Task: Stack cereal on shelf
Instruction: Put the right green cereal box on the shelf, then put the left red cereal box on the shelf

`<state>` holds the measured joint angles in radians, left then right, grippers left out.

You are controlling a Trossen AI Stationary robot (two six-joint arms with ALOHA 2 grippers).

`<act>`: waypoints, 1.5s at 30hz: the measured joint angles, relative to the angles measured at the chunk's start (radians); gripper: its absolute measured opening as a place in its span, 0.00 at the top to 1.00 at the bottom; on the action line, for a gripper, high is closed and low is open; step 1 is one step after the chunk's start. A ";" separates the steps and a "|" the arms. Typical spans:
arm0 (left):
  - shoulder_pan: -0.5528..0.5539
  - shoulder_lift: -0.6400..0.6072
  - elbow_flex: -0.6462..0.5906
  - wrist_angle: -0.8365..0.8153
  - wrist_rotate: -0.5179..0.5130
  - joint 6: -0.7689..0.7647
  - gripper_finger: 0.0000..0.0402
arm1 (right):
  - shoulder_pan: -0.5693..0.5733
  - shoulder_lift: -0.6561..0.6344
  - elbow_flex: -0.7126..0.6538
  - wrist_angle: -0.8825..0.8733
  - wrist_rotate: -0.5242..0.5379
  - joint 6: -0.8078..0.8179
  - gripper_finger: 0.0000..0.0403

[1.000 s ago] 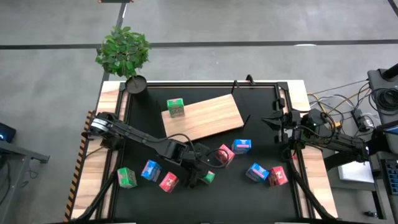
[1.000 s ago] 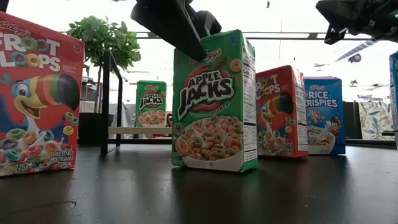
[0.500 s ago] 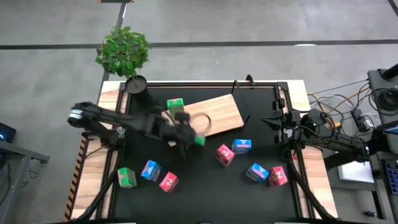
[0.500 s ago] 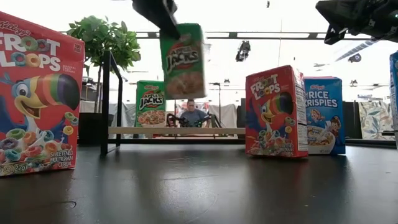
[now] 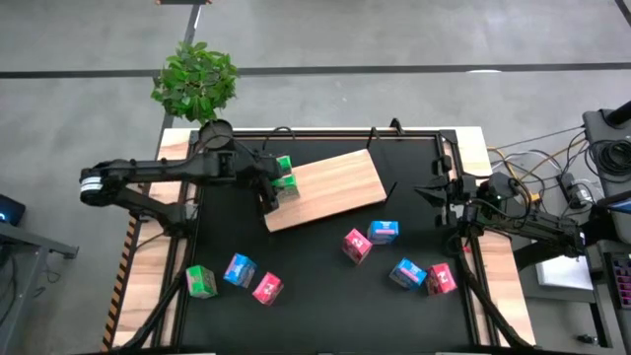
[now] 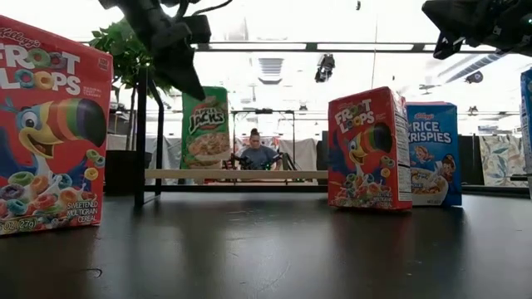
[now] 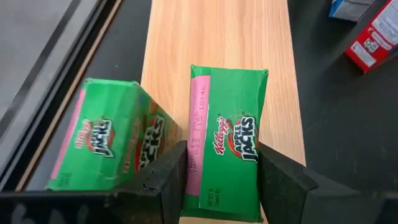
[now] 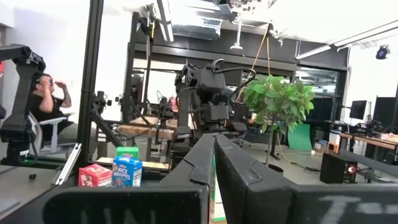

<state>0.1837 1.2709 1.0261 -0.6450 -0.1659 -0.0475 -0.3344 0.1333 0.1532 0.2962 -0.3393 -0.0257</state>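
second green box arriving at the shelf's left end

left gripper (image 7: 221,180) is clamped on a green apple jacks box (image 7: 227,143), fingers pinching its two long sides, box held at the left end of the shelf (image 5: 340,182). a second green box (image 7: 109,140) already stands there, just beside the carried one. from the low view the carried box is down at board level.

judgement: step in hand is the placing. keep the box square to the board's grain, leave a sliver of gap from its neighbour so the finger on that side does not knock it over on release. let go only once the base bears.

boxes: small printed cartons, pink strip along one edge of the green ones. near the bench's front left corner sit a third green box (image 5: 201,281), a blue box (image 5: 239,270) and a pink-red box (image 5: 267,288); four more lie front of the board toward the right.

right gripper (image 8: 213,146) waits at the bench's right edge, fingers pressed together, empty.
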 joint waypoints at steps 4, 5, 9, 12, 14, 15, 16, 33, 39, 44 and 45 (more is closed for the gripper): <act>0.000 0.022 -0.006 -0.001 0.000 -0.015 0.62 | 0.000 0.000 0.000 0.000 0.000 0.000 0.98; 0.000 0.028 -0.006 -0.002 -0.001 -0.018 0.62 | 0.000 0.000 0.000 0.000 0.000 0.000 0.98; 0.000 0.046 -0.006 0.000 -0.009 -0.026 0.62 | 0.000 0.000 0.000 0.000 0.000 0.000 0.98; 0.000 0.053 -0.005 0.001 -0.010 -0.027 0.62 | 0.000 0.000 0.000 0.000 0.000 0.000 0.98; 0.000 0.055 -0.004 0.001 -0.011 -0.030 0.62 | 0.000 0.000 0.000 0.000 0.000 0.000 0.98; 0.000 0.055 -0.005 0.000 -0.011 -0.030 0.62 | 0.000 0.000 0.000 0.000 0.000 0.000 0.98; 0.000 0.055 -0.004 -0.001 -0.011 -0.030 0.61 | 0.000 0.000 0.000 0.000 0.000 0.000 0.98; -0.007 0.043 0.009 -0.069 -0.009 -0.031 0.47 | 0.000 0.000 0.000 0.000 0.000 0.000 0.98; -0.066 0.041 0.131 -0.176 -0.007 -0.147 0.47 | 0.000 0.000 0.000 0.000 0.000 0.006 0.98; -0.207 0.050 0.243 -0.305 -0.007 -0.382 0.47 | 0.000 0.000 0.000 0.000 0.000 0.026 0.98; -0.244 0.053 0.256 -0.315 -0.007 -0.444 0.47 | 0.000 0.000 0.000 0.000 0.000 0.026 0.98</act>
<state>-0.0606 1.3236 1.2823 -0.9599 -0.1726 -0.4910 -0.3343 0.1334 0.1532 0.2958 -0.3393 0.0006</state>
